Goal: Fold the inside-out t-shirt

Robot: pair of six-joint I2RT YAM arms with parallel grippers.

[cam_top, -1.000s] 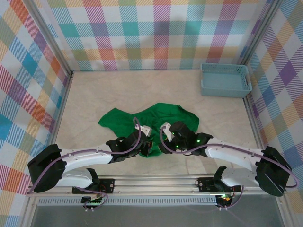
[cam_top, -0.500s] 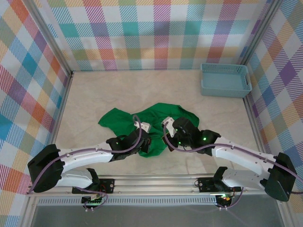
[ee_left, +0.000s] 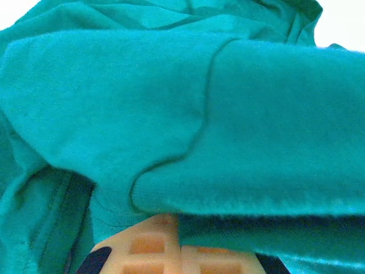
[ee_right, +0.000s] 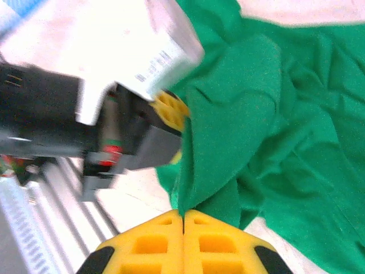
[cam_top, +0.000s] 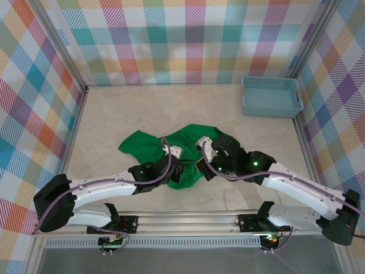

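Both arms are in at the near side of the t-shirt [cam_top: 148, 145], which lies bunched near the middle of the table. The left gripper [cam_top: 178, 172] is clamped tight on a fold, and the right gripper [cam_top: 203, 165] pinches cloth too, jaws fully together. They sit just beside each other, with the heap spreading away toward the far and left edges. The likely call is to pull apart sideways, along the shirt's left-to-right length.

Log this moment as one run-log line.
left gripper: shut on plain bright green cloth t-shirt | right gripper: shut on same t-shirt | t-shirt: crumpled on table, unfolded | light blue plastic basket: far right corner
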